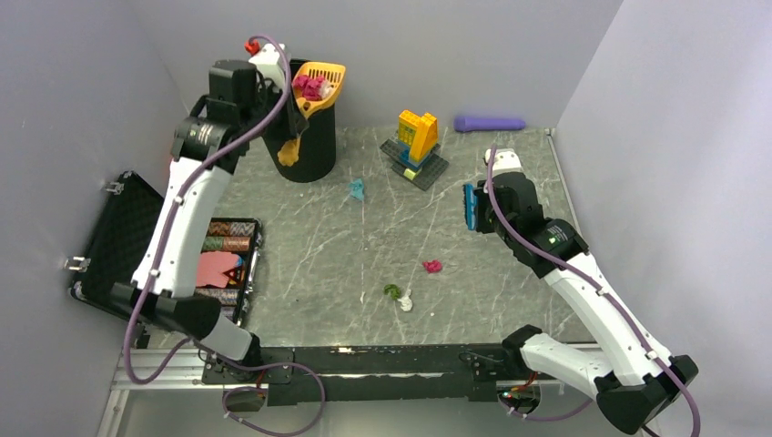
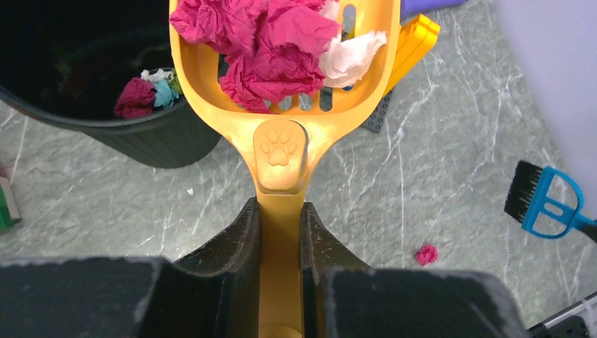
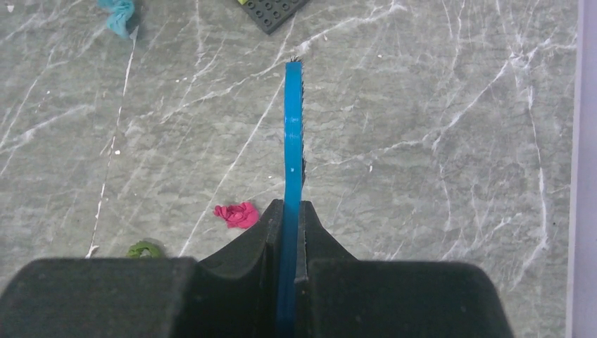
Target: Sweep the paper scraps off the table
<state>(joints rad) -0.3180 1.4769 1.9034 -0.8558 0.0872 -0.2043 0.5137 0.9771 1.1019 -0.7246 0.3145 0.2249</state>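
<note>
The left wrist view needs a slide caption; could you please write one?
Left gripper holds the orange scoop, loaded with paper scraps, beside the black bin.

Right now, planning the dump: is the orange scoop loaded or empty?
Loaded. The left wrist view shows magenta and white paper scraps piled in the orange scoop, its handle clamped in the left pincer.

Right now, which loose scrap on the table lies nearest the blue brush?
The magenta scrap, lying alone; the teal one, out left, and the green one and white one, side by side, lie farther off.
</note>
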